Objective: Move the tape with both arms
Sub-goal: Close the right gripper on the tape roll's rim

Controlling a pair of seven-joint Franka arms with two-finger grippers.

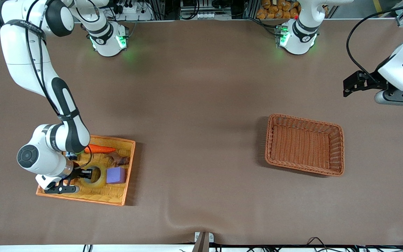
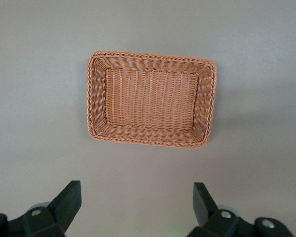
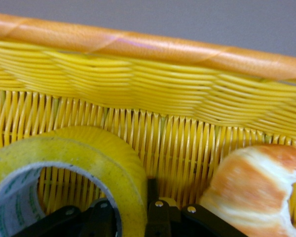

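No lettering on the arms or tape core can be read.

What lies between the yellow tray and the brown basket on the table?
Nothing: the front view shows only bare brown table between the yellow tray and the brown basket.

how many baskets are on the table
2: a yellow-orange basket at the right arm's end, holding the tape, and an empty brown basket toward the left arm's end.
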